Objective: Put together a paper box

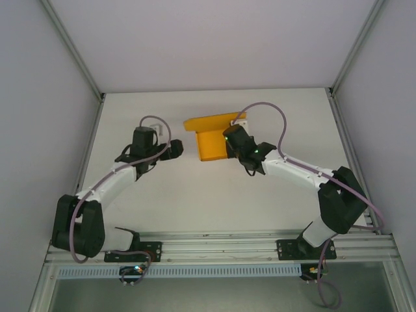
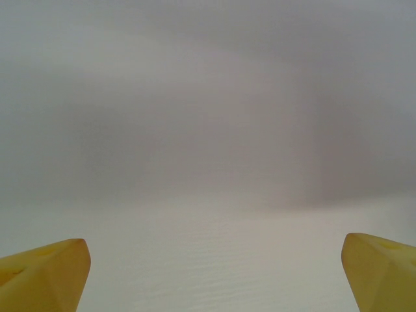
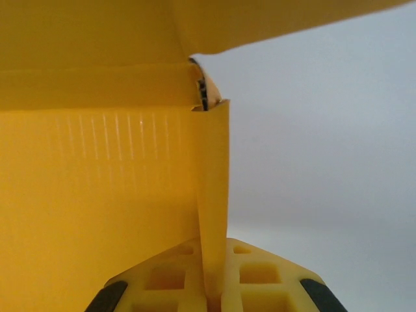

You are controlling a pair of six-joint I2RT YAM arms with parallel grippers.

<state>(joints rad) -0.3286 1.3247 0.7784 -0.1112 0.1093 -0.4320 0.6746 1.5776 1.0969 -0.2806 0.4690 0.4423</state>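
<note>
The paper box (image 1: 209, 138) is bright orange-yellow card, partly folded, in the middle of the white table (image 1: 195, 195), with a wide flap spread toward the back. My right gripper (image 1: 227, 144) is at the box's right side. In the right wrist view its yellow fingers (image 3: 169, 279) are shut on a thin upright side wall of the paper box (image 3: 97, 195), with a flap hanging overhead. My left gripper (image 1: 174, 149) is left of the box, apart from it. Its fingertips (image 2: 45, 273) stand wide open with only bare table between them.
White enclosure walls close the table in on the left, back and right. An aluminium rail (image 1: 221, 247) carrying both arm bases runs along the near edge. A small white piece (image 1: 156, 121) behind the left gripper is part of that arm.
</note>
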